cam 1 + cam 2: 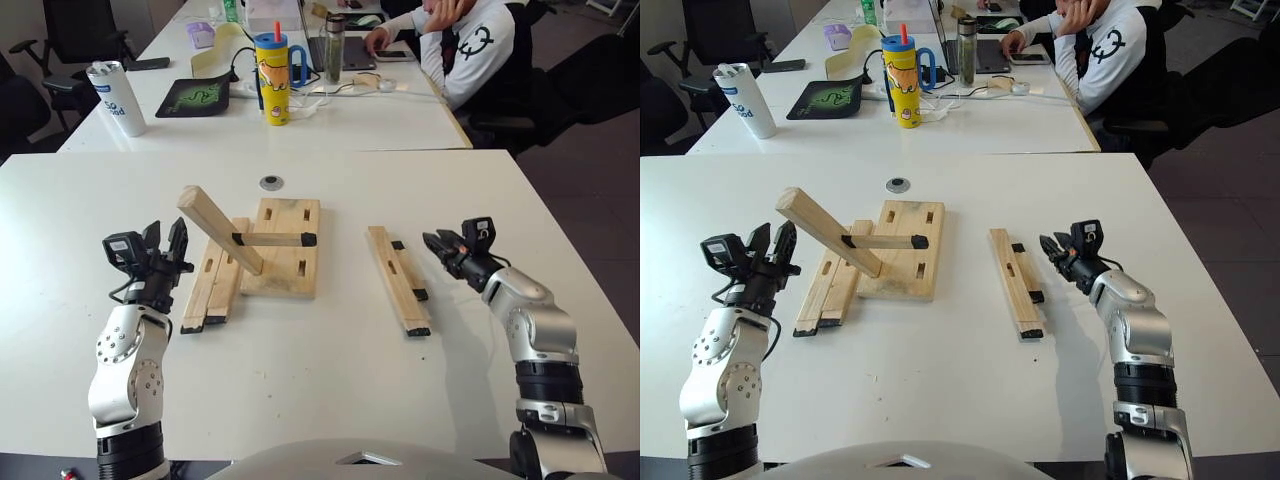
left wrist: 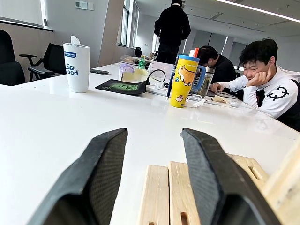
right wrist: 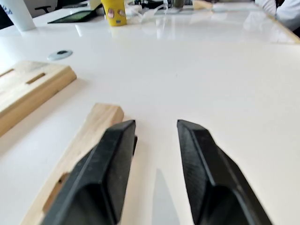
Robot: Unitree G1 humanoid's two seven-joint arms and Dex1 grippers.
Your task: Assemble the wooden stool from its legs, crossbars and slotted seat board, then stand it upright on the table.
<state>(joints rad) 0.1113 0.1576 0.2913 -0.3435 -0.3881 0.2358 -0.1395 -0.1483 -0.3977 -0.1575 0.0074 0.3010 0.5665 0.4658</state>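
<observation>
The slotted seat board (image 1: 283,247) lies flat mid-table. A leg (image 1: 220,228) joined to a crossbar (image 1: 276,239) leans tilted over it, its upper end raised at the left. Two more wooden pieces (image 1: 213,283) lie flat beside the board's left edge. Another leg piece (image 1: 398,278) with black crossbar ends lies flat to the right. My left gripper (image 1: 167,243) is open, just left of the raised leg and above the flat pieces (image 2: 171,197). Close to the right of the lone leg (image 3: 84,140), my right gripper (image 1: 434,243) is open and holds nothing.
A grey cable grommet (image 1: 271,182) sits in the table behind the board. The adjoining desk behind holds a white cup (image 1: 117,97), a yellow tumbler (image 1: 275,78), a mouse pad (image 1: 195,95) and a seated person's things. Bare table lies in front of the parts.
</observation>
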